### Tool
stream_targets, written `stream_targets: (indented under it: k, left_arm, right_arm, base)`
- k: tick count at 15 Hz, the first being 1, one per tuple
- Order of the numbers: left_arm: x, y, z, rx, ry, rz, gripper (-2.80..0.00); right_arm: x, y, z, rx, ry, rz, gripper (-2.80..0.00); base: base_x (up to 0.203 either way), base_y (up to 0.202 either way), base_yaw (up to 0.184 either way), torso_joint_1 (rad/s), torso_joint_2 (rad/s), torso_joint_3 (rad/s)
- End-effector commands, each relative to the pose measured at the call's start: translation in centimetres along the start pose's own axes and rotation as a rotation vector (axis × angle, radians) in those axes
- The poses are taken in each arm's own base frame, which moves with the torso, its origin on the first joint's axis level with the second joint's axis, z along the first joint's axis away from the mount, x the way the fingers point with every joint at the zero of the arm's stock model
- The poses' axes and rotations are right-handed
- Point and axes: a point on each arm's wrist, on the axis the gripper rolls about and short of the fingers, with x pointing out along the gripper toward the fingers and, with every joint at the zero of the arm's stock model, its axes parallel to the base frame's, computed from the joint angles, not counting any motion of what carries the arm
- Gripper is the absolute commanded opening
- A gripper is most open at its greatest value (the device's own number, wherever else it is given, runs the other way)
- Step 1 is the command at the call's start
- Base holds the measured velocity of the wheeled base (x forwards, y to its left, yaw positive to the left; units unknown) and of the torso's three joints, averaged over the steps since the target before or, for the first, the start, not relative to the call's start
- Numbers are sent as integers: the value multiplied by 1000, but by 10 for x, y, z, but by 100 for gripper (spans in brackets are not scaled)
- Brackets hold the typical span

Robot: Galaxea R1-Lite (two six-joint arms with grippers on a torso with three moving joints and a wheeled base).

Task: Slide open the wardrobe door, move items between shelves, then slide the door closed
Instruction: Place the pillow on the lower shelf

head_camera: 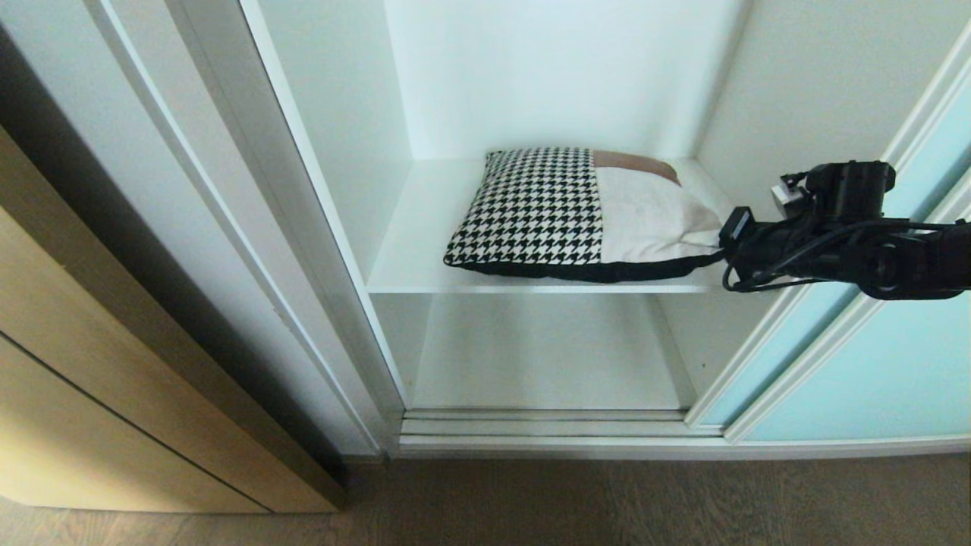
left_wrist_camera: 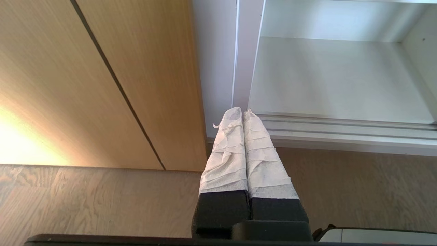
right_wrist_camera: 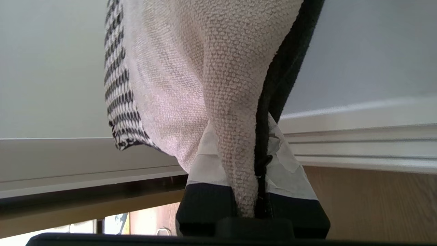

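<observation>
**Right gripper clamped on the cushion's corner at the shelf's right end**

Right gripper (right_wrist_camera: 254, 191) is seen closed on a corner of the cushion (head_camera: 565, 216); in the right wrist view its tape-wrapped fingers (right_wrist_camera: 205, 164) are pressed on either side of a bunched fold of cream fabric and the dark back seam; in the head view the black arm reaches in from the right and meets the cushion's front right corner, which is drawn out into a point towards it. The cushion is laid flat on the upper shelf (head_camera: 413, 254), towards the shelf's right side and close to its front edge; its houndstooth patch is turned to the left, the cream patch to the right, and a brown strip is seen along the back edge; a bare stretch of board is left at the shelf's left end. A lower shelf (head_camera: 542, 356) is seen beneath it. The sliding wardrobe door (head_camera: 872, 371) is pushed to the right, so that the compartment is open; its aqua glass is seen behind and below the arm. Left gripper (left_wrist_camera: 243, 114) is held low above the wooden floor (left_wrist_camera: 102, 201), beside the light wooden cabinet front (left_wrist_camera: 102, 75) and near the door track (left_wrist_camera: 341, 131); its wrapped fingers are pressed together with nothing between them.
</observation>
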Motion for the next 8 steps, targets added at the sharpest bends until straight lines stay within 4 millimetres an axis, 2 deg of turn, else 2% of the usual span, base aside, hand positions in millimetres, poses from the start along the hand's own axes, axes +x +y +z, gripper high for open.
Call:
stream_targets:
  k: [1,5,8]
  left_arm:
    - [0,0,0,-1,1,1,-280]
    - [0,0,-1,18,9,3,-280]
    - [0,0,0,12,4,2,-280]
  right_arm:
    - [-5,-4,-3,12,3,-15,-280]
    - [-12,-27,10,35,-30,-62,-280]
    - [-12,-33,14,36,-41,-69,-280]
  base:
    - [0,0,0,0,0,0]
    - [0,0,0,0,0,0]
    - [0,0,0,0,0,0]
